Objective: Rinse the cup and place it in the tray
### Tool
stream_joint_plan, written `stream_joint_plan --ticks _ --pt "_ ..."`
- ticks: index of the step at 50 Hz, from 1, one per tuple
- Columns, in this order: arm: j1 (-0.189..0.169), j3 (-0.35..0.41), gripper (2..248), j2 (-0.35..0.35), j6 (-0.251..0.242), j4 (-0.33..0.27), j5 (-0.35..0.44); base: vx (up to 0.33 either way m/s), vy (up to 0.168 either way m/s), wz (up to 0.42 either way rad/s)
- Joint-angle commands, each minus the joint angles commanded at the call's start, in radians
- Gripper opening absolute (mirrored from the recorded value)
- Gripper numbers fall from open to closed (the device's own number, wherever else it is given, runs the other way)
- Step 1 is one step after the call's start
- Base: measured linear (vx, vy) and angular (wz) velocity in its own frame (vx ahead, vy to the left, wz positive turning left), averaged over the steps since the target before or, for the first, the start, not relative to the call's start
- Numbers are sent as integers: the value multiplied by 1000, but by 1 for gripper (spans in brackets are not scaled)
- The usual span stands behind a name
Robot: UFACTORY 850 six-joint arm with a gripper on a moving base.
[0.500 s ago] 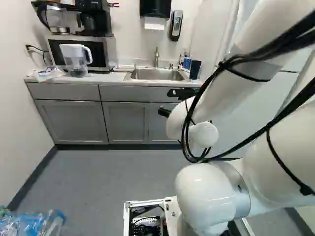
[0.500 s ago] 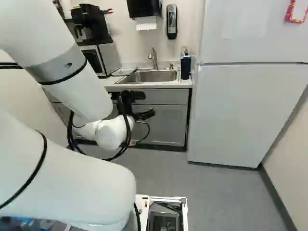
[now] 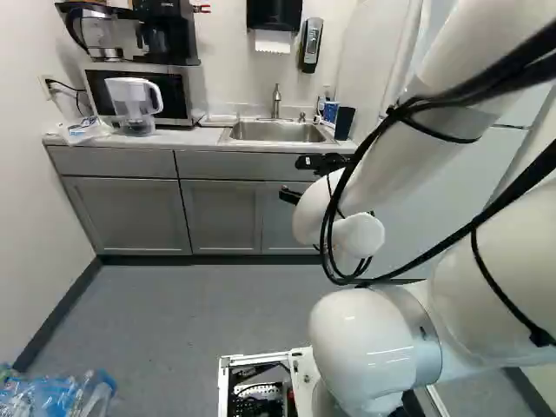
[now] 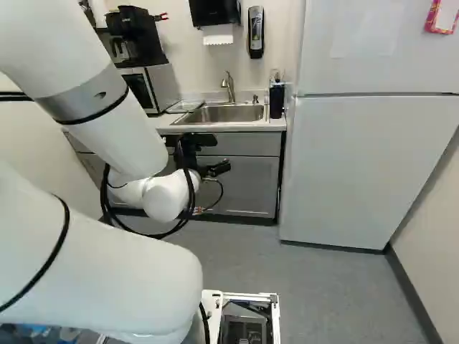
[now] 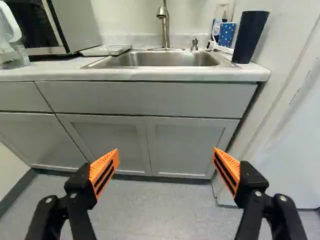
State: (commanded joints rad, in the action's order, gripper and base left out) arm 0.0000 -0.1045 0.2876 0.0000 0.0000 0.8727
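The black gripper [image 4: 221, 168] has its two fingers spread wide, and ahead of it, higher up, the tall dark cup [image 5: 249, 38] stands on the surface [image 5: 150, 75] beside the sink [image 5: 162, 59], near a blue spotted cup [image 5: 226, 35], across from the flat tray [image 5: 106, 50].

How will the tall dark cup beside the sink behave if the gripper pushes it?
The dark cup may tip easily if pushed high, as it is tall and narrows toward its base. Its tapering wall could slip in a loose grip. It looks fairly stiff, its sides standing straight. Its weight I cannot tell.
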Motion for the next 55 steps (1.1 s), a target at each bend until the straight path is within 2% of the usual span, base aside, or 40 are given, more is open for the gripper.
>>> stream_joint_plan --ticks 24,55 --pt "0 -52 247 10 0 0 0 0 0 0" --pt "0 -150 247 -16 0 0 -6 0 0 0"
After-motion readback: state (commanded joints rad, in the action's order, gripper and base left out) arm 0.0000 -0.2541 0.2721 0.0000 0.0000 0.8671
